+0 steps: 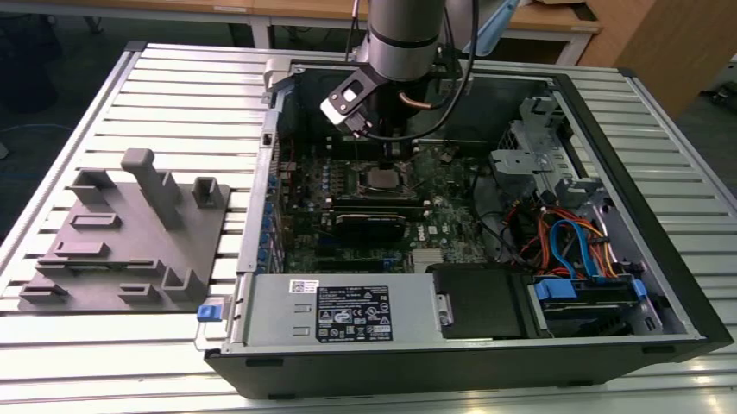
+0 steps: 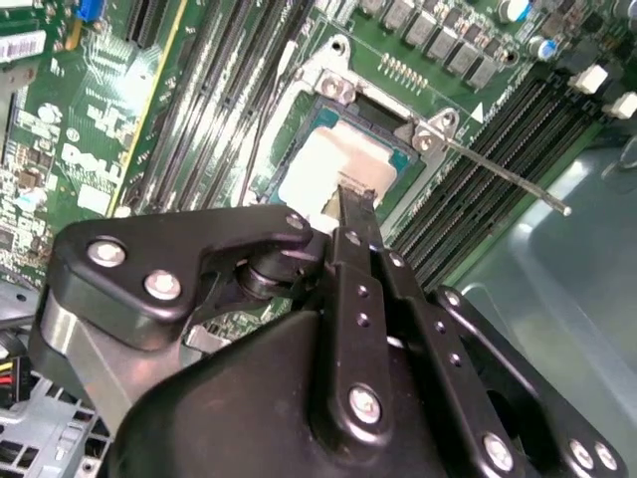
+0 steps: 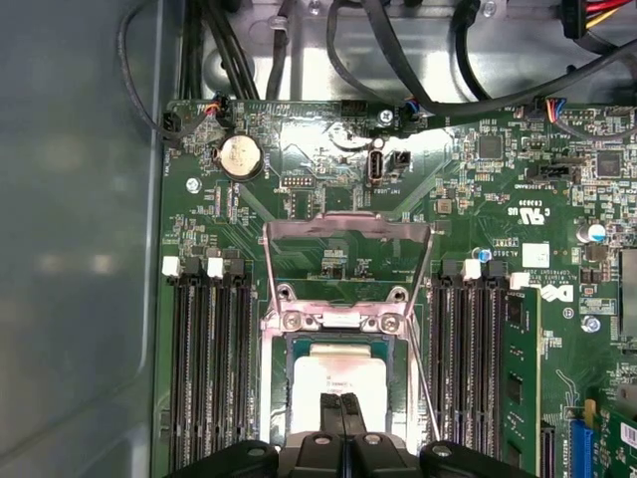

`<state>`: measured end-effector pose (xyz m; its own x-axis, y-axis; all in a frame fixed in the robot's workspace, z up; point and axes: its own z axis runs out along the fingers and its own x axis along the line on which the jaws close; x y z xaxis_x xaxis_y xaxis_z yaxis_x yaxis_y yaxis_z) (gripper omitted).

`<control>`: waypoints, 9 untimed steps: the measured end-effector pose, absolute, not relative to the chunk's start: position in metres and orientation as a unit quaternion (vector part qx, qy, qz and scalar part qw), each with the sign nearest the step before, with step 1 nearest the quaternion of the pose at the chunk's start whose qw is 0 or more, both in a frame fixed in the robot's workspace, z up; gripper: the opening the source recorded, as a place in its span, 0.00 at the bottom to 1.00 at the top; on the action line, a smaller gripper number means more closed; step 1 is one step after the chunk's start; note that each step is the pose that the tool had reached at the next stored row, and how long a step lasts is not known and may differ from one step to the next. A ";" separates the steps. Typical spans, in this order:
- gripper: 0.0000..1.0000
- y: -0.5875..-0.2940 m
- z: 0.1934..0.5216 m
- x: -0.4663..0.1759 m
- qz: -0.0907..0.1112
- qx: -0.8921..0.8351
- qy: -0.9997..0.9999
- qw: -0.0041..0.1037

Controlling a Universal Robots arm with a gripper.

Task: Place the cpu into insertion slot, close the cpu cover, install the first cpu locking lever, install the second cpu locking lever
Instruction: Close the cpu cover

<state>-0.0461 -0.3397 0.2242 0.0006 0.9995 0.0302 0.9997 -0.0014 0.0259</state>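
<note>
On the exterior view's left, a grey fixture [image 1: 127, 233] lies on the slatted surface [image 1: 185, 95], well apart from the work. To its right stands the open computer case [image 1: 461, 371], with the arm reaching down over the motherboard [image 1: 311, 216].

The first step looks done: in both wrist views the cpu [image 3: 343, 373] lies flat in the insertion slot [image 3: 299, 344]. The fingers [image 3: 331, 413] are pressed together with nothing between them, their tips at the cpu's top.

The cpu cover [image 3: 343, 226] stands swung back, not yet closed. In the second wrist view one locking lever [image 2: 508, 179] juts free beside the slot, unlatched. By my judgement the cover and both levers are left to do.
</note>
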 end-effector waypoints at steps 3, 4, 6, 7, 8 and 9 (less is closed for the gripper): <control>0.10 -0.340 0.226 -0.046 -0.020 -0.707 -0.707 0.002; 0.10 -0.340 0.227 -0.046 -0.020 -0.707 -0.707 0.002; 0.10 -0.340 0.229 -0.046 -0.020 -0.707 -0.707 0.002; 0.10 -0.340 0.230 -0.046 -0.020 -0.707 -0.707 0.001; 0.10 -0.340 0.231 -0.046 -0.020 -0.707 -0.707 0.002; 0.10 -0.340 0.232 -0.046 -0.020 -0.707 -0.707 0.002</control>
<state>-0.0461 -0.3397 0.2320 0.0007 0.9995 0.0302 0.9997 -0.0015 0.0259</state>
